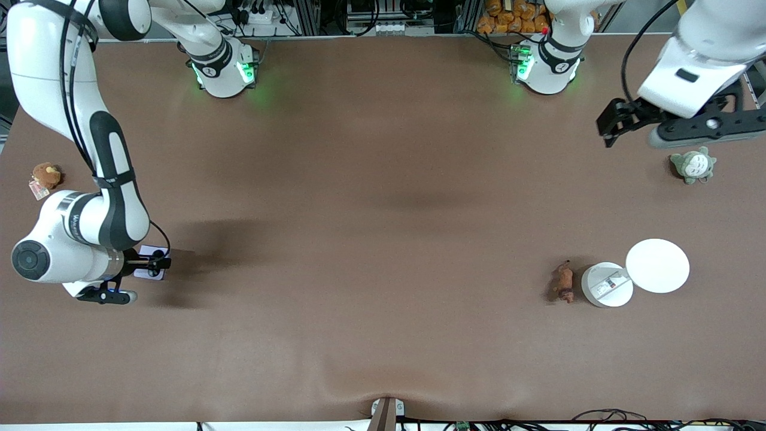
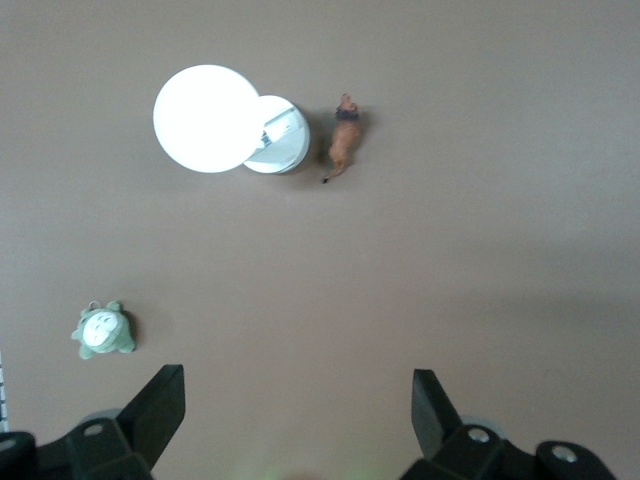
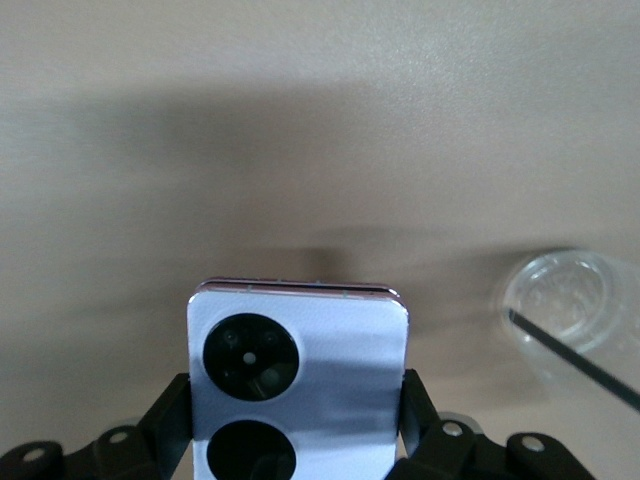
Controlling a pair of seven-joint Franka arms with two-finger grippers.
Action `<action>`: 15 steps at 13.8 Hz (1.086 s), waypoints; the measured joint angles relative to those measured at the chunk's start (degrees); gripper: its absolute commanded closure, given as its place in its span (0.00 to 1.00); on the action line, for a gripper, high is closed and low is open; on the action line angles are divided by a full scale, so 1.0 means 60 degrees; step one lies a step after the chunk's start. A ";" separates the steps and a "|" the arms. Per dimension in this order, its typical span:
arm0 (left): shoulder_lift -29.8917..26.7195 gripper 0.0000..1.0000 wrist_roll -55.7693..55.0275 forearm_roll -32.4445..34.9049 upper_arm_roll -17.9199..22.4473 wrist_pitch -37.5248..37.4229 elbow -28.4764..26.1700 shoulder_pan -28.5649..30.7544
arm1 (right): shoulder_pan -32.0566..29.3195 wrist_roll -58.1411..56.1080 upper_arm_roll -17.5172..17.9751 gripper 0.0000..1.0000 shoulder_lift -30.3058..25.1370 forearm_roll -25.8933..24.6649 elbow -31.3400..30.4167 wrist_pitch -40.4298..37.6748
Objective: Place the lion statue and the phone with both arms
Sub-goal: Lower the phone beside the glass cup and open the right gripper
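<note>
Front view: right hand [image 1: 149,263] clamped on square lavender-white flip phone [image 1: 151,270] low at right arm's bench [image 1: 383,239] end, pickup apparently underway; left hand [image 1: 610,127] wide open, empty, next needing descent onto slender brown lion statue [image 1: 563,282] beside round white container [image 1: 607,285].

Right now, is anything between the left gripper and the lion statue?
Nothing visible. The left gripper, open, hangs above bare table; the lion statue lies in open view, with the round white container beside it, not in the path.

Phone [image 3: 300,380]: lavender-white, two round black camera circles, clamped between the right gripper [image 3: 298,420] fingers [image 3: 172,420]. Clear round plastic lid [image 3: 578,312]: on brown tabletop [image 3: 300,120], beside one finger.
</note>
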 measured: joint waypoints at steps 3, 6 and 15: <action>-0.0201 0.00 0.0879 -0.0976 0.1992 -0.0313 -0.0168 -0.0905 | -0.0091 -0.0150 0.0002 1.00 0.0213 0.0002 -0.0062 0.0296; -0.0319 0.00 0.1416 -0.1486 0.2982 -0.0346 -0.0533 -0.1116 | -0.0091 -0.0161 0.0036 0.92 0.0257 0.0002 -0.0093 0.0361; -0.0753 0.00 0.1315 -0.1494 0.3224 -0.0349 -0.1169 -0.1383 | -0.0088 -0.0172 0.0130 0.00 0.0434 0.0006 -0.0205 0.0504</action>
